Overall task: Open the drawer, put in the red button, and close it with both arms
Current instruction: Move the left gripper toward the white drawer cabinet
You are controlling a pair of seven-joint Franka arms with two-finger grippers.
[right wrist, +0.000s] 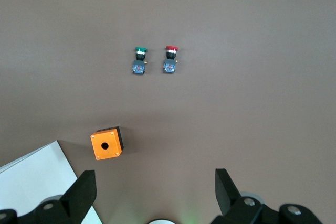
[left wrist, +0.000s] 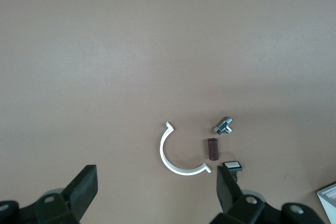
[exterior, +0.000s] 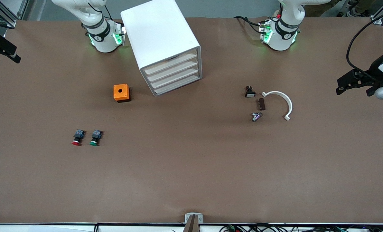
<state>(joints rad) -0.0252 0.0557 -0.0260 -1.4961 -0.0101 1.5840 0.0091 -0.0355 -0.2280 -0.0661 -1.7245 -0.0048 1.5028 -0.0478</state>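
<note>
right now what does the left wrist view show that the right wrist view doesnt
Only the left wrist view: the white curved clip, a small brown block, a metal fitting, a black-and-white part, and the open left pincer.

Only the right wrist view: the red button, the green button, the orange box, and the open right pincer.

Both: the brown table and a corner of the white cabinet.
</note>
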